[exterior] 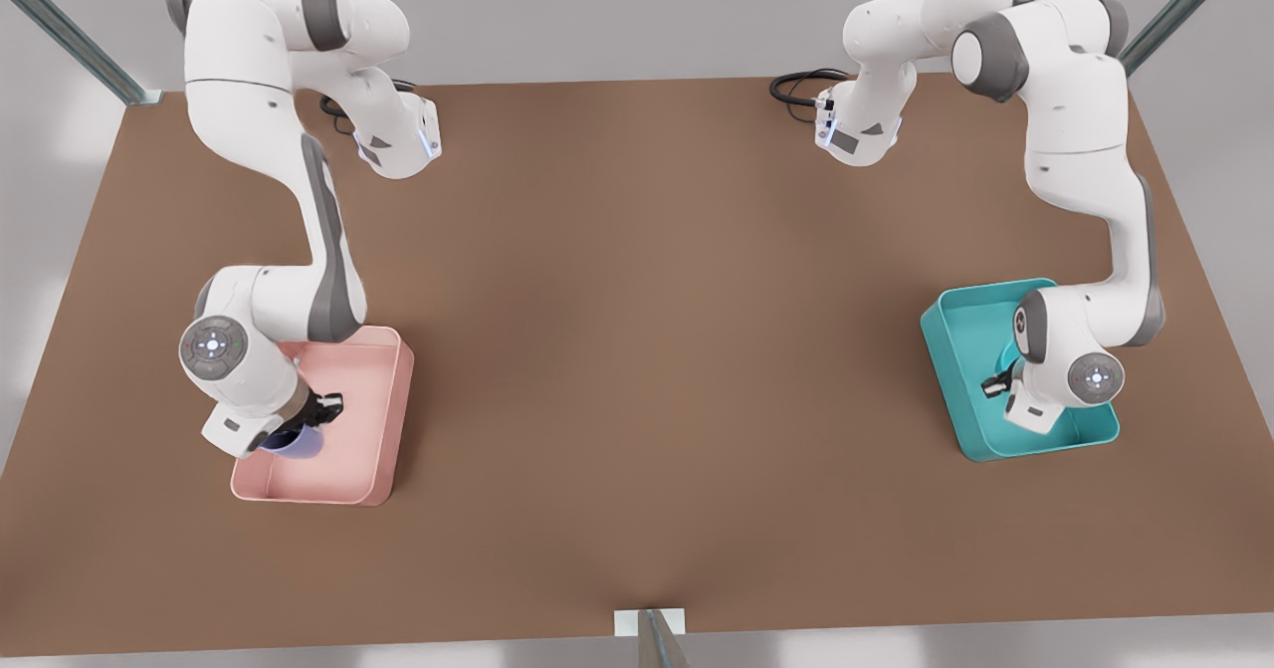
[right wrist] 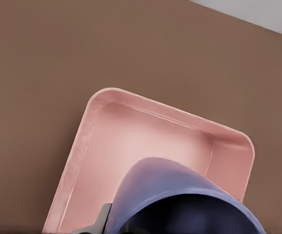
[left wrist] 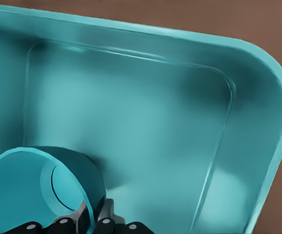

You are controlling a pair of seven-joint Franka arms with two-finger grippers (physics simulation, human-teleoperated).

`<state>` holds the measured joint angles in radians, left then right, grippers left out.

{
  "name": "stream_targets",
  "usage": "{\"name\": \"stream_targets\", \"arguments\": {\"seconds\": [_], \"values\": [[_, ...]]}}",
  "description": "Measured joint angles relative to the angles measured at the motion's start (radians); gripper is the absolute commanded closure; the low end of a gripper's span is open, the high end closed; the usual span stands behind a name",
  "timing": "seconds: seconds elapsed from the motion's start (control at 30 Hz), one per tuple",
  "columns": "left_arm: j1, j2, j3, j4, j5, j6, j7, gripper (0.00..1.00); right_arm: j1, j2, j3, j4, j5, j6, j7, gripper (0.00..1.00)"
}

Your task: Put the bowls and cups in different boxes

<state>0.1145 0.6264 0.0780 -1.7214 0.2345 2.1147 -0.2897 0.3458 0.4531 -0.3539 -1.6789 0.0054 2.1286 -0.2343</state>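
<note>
My left gripper is down inside the teal box at the front view's right. In the left wrist view the left gripper is shut on the rim of the teal cup, which is tilted on its side low over the teal box's floor. At the front view's left, my right gripper hangs over the pink box, shut on the lavender bowl. The right wrist view shows the bowl above the pink box, one finger at the bowl's wall.
Both boxes sit on a brown table, one toward each side edge. A black cable lies at the back by an arm's base. A post stands at the table's front edge.
</note>
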Motion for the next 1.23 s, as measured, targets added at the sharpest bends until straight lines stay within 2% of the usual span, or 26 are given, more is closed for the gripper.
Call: {"name": "stream_targets", "arguments": {"seconds": [0.1,0.13,0.23,0.3,0.37,0.43,0.47,0.5,0.77,0.93,1.0,1.1,1.13,1.17,1.23], "values": [[-0.004,-0.014,0.0,0.005,-0.002,0.018,-0.004,0.0,-0.021,0.089,-0.008,0.008,0.004,-0.001,-0.054,0.79],[-0.012,-0.055,-0.007,0.024,-0.004,-0.004,-0.004,0.0,-0.023,0.108,-0.008,0.01,0.006,0.001,-0.07,0.79],[-0.025,-0.153,-0.091,0.21,-0.031,-0.161,-0.003,0.0,-0.021,0.145,-0.006,0.011,0.027,0.009,-0.113,0.79],[-0.029,-0.169,-0.2,0.369,-0.079,-0.297,-0.004,0.0,-0.015,0.166,-0.004,0.011,0.049,0.017,-0.138,0.79],[-0.059,-0.231,-0.254,0.432,-0.135,-0.405,-0.001,0.0,-0.01,0.18,-0.002,0.011,0.067,0.026,-0.16,0.79],[-0.076,-0.307,-0.266,0.42,-0.169,-0.489,0.017,0.0,-0.009,0.19,-0.002,0.011,0.078,0.034,-0.18,0.79],[-0.086,-0.327,-0.267,0.413,-0.18,-0.524,0.026,0.0,-0.008,0.196,-0.002,0.011,0.085,0.037,-0.188,0.47],[-0.094,-0.344,-0.267,0.41,-0.188,-0.555,0.035,0.0,-0.009,0.201,-0.002,0.011,0.088,0.041,-0.193,0.0],[-0.095,-0.344,-0.272,0.41,-0.205,-0.702,0.086,0.0,-0.003,0.187,0.0,0.009,0.077,0.057,-0.193,0.0],[-0.088,-0.343,-0.272,0.406,-0.206,-0.739,0.109,0.0,-0.002,0.007,-0.005,0.011,0.106,-0.049,-0.232,0.01],[-0.086,-0.342,-0.271,0.406,-0.206,-0.747,0.118,0.0,-0.003,-0.061,-0.01,0.136,0.104,-0.184,-0.235,0.03],[-0.085,-0.342,-0.271,0.406,-0.206,-0.754,0.13,0.0,0.016,-0.079,0.0,0.375,0.073,-0.429,-0.182,0.0],[-0.085,-0.341,-0.271,0.406,-0.205,-0.756,0.134,0.0,-0.026,-0.109,0.055,0.398,0.056,-0.496,-0.164,0.0],[-0.085,-0.34,-0.271,0.406,-0.205,-0.758,0.137,0.0,-0.108,-0.156,0.152,0.379,0.036,-0.551,-0.145,0.0],[-0.085,-0.34,-0.271,0.405,-0.205,-0.76,0.143,0.0,-0.193,-0.223,0.245,0.34,0.007,-0.632,-0.108,0.0]]}}
